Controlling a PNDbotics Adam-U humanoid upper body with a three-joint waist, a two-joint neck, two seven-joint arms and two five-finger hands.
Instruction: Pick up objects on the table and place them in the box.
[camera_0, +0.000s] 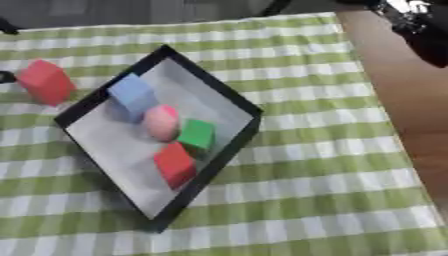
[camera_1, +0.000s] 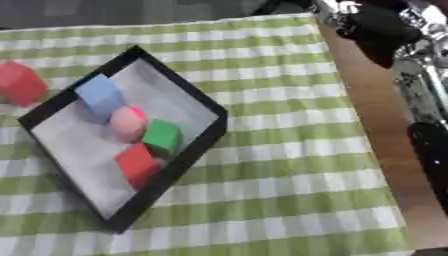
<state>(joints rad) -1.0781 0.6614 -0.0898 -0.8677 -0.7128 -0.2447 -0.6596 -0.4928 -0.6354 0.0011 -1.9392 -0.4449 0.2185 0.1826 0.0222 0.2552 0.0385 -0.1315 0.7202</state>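
A black-rimmed box (camera_0: 229, 95) with a grey floor lies askew on the green checked cloth. Inside it are a blue block (camera_0: 133, 93), a pink rounded thing (camera_0: 161, 122), a green block (camera_0: 198, 133) and a red block (camera_0: 174, 163). Another red block (camera_0: 44, 81) stands on the cloth just outside the box's left corner. My right hand (camera_1: 378, 29) hangs as a dark mass at the upper right, over the bare wood and far from the box. A small dark part (camera_0: 5, 77) shows at the left edge beside the outer red block; it may belong to my left hand.
The checked cloth (camera_0: 315, 150) stretches to the right of and below the box. A strip of bare brown wood (camera_0: 411, 100) runs along the right side. My right arm (camera_1: 429, 140) lies along that edge.
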